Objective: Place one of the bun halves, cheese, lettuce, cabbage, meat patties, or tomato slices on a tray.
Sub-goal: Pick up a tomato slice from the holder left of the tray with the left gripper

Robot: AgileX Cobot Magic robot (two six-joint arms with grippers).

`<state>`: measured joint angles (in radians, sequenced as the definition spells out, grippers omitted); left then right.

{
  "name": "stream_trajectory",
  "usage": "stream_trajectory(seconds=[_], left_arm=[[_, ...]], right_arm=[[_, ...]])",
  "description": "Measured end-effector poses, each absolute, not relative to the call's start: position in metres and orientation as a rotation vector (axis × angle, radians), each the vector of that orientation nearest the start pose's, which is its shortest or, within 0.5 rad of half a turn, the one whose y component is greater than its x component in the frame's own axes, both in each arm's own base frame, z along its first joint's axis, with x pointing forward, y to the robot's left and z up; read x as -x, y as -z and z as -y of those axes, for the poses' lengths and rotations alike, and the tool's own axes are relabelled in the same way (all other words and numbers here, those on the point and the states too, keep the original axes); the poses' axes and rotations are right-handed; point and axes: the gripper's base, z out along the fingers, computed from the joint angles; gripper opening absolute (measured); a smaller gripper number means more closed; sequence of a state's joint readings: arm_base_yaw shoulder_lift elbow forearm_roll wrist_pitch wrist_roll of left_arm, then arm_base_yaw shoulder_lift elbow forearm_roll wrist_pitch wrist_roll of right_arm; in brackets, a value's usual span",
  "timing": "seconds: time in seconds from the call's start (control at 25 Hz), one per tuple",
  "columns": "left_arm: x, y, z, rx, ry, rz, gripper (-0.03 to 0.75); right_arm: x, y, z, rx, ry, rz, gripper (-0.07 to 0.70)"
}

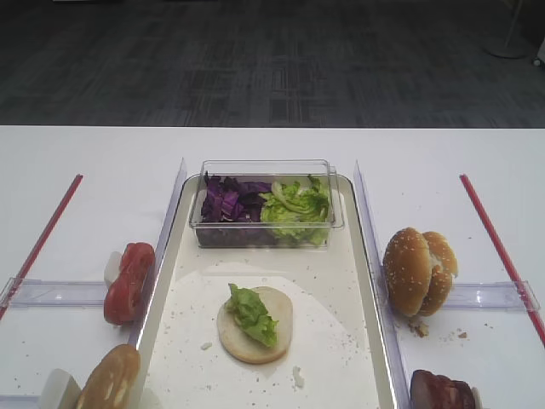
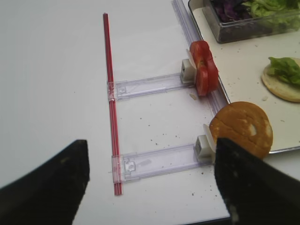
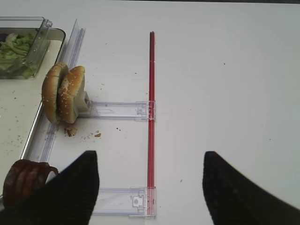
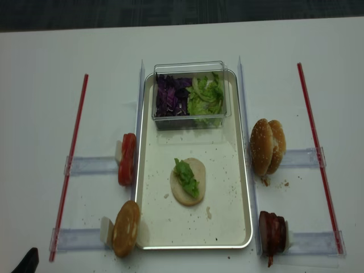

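On the near half of the tray [image 1: 166, 290], a pale bun base [image 1: 255, 325] lies flat with a lettuce [image 1: 252, 313] piece on top.
Both claws, left claw [image 2: 150, 183] and right claw [image 3: 150, 187], stand apart and empty over the table [image 1: 85, 170]. Next layer, likely a tomato slice [image 1: 129, 281] from the left rack: pinch one by its edges, lift clear, centre it on the lettuce. Far along the tray, a clear tub [image 1: 266, 168] holds purple cabbage [image 1: 228, 203] left, lettuce right.

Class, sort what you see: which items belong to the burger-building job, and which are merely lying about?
Job: tray; bun base with lettuce; sesame buns; tomato slices; meat patties; tub of cabbage.
Lying about: red strips; clear rails; crumbs.
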<state>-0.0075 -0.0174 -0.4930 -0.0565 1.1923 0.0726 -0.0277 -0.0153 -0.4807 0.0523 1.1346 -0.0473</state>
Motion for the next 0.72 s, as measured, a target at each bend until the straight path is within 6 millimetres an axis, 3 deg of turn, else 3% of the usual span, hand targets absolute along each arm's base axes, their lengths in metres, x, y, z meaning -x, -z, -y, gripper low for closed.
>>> stream_trajectory(seconds=[0.72], left_arm=[[0.0129, -0.2650, 0.0047, -0.094, 0.031, -2.162, 0.509]], right_arm=[[0.0082, -0.2661, -0.0045, 0.025, -0.019, -2.121, 0.498]])
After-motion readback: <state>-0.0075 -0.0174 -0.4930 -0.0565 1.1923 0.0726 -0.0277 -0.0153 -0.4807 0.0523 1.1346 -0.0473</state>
